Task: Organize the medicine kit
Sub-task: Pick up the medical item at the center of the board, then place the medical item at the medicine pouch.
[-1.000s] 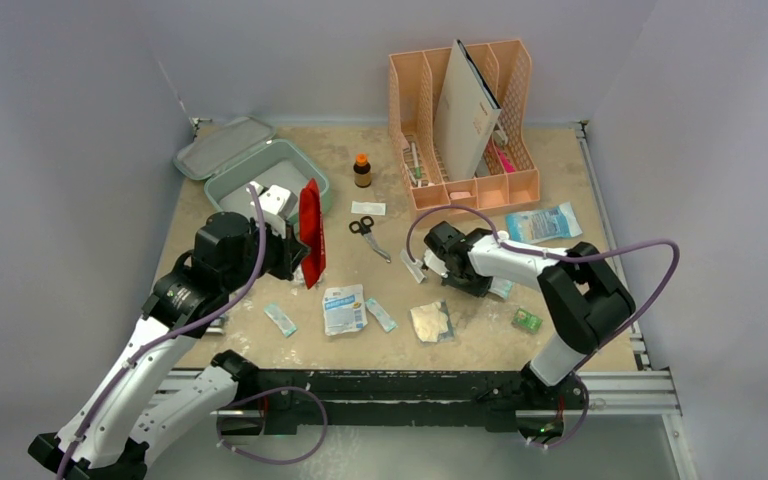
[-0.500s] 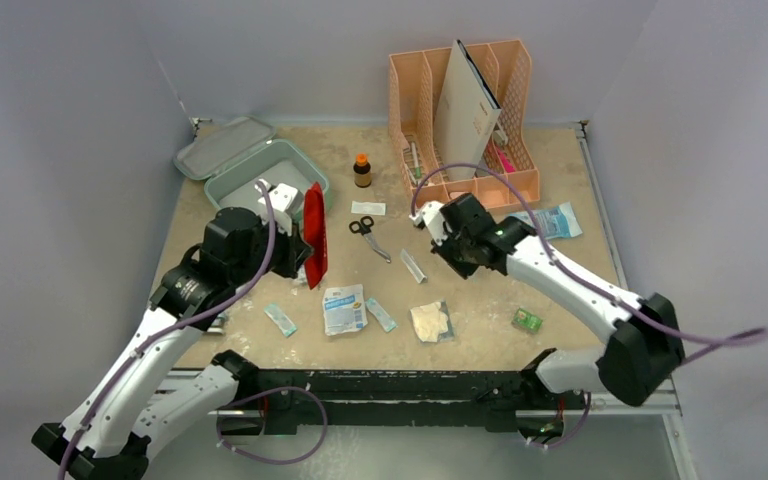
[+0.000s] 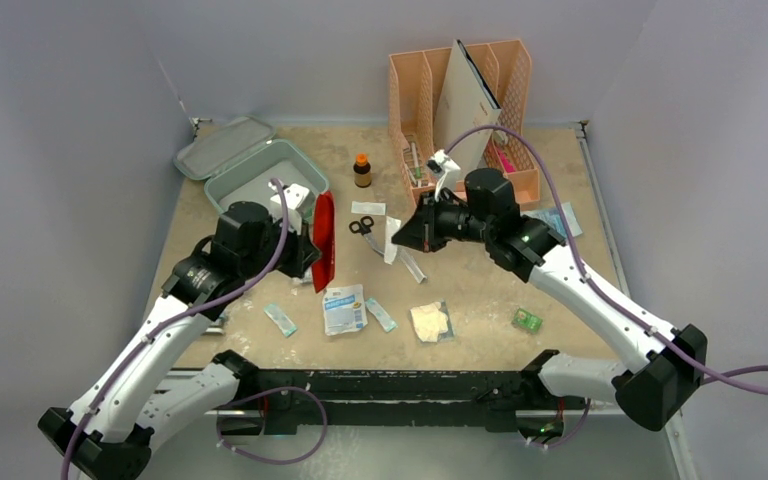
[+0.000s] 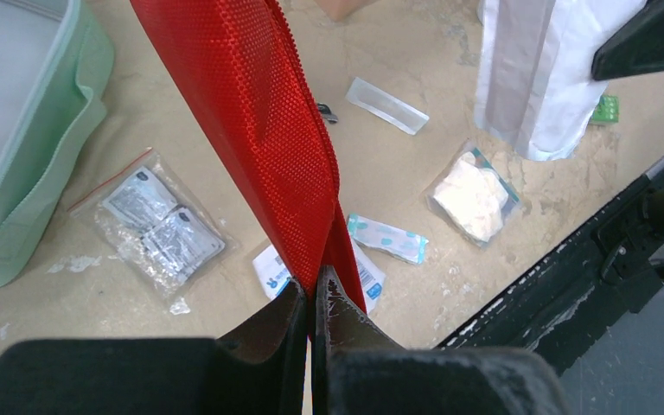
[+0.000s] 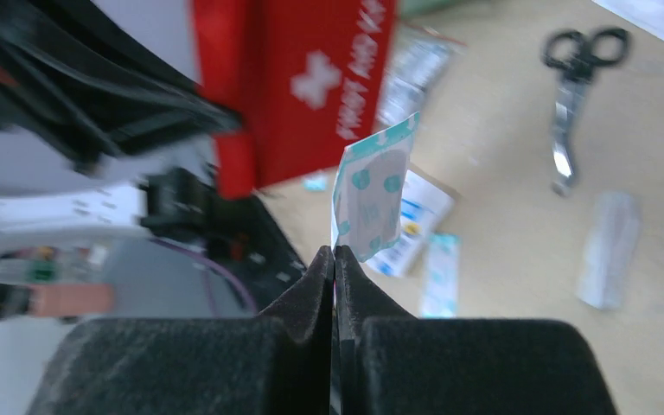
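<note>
Left gripper [image 4: 314, 294] is clamping one edge of the red first-aid pouch [image 4: 251, 112], its fingers pressed tight on the fabric. It is holding the pouch upright above the table [image 3: 480, 300], and the white cross and lettering are facing the right arm.

Right gripper [image 5: 335, 259] is pinching a white plaster packet [image 5: 367, 194] printed with teal dots. Its jaws are closed on one end, so the packet is standing out from the fingertips. In the overhead view the packet is hanging in the air between the two arms, close to the pouch and just beside the scissors [image 3: 363, 227] lying below.

The medicine kit [image 3: 260, 170] is sitting at the far-left corner of the table with its lid [image 3: 222, 147] open and lying back toward the wall. Its base is just behind the left gripper — in the left wrist view its mint-green wall is showing at the left edge, apart from the pouch.

A zip bag of foil sachets [image 4: 160, 232] is lying on the table between the kit and the pouch. Nearer the arm bases are lying a blue-printed packet [image 3: 344, 308], a gauze packet [image 3: 430, 322] and a small green box [image 3: 527, 320]. A brown bottle [image 3: 362, 171] with an orange cap is standing upright between the kit and the peach file organizer [image 3: 405, 100].
</note>
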